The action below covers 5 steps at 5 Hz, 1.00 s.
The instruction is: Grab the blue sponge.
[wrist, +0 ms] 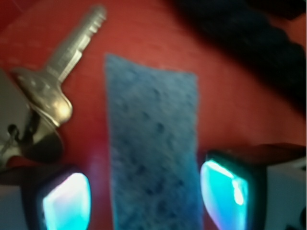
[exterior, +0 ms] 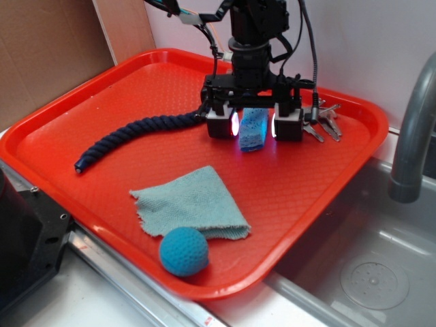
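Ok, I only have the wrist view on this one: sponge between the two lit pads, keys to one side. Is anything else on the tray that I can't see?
Observer: Yes. A pale teal cloth lies on the red tray, nearer the front edge.
Operator: Anything that could pass for the sponge?
Observer: A round darker-blue ball sits against the cloth's front corner.
Operator: And that dark blur at my top edge?
Observer: A navy rope, running left from the gripper.
Operator: Jaws closed on the blue sponge?
Observer: No, gaps show on both sides.
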Each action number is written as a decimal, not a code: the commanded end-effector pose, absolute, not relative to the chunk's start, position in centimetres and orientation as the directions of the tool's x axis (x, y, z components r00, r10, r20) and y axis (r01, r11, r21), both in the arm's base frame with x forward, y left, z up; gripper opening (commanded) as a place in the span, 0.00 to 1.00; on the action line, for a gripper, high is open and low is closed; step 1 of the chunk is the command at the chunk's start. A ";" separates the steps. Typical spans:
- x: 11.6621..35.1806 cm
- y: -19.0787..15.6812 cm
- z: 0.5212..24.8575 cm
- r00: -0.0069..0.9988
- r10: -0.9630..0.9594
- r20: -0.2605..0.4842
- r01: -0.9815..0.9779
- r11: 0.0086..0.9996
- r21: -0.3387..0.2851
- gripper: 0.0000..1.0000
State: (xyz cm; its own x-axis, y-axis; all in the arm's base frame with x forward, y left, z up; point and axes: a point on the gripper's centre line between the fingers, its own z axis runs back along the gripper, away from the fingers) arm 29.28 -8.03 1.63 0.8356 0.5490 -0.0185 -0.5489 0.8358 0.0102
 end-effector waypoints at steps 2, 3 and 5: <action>27.7 -0.1 8.6 0.955 0.276 0.112 -0.275 0.961 -0.028 0.00; 24.9 5.0 12.4 0.937 0.299 0.184 -0.254 0.939 -0.231 0.00; 23.7 8.2 18.9 0.960 0.226 0.167 -0.186 0.956 -0.227 0.00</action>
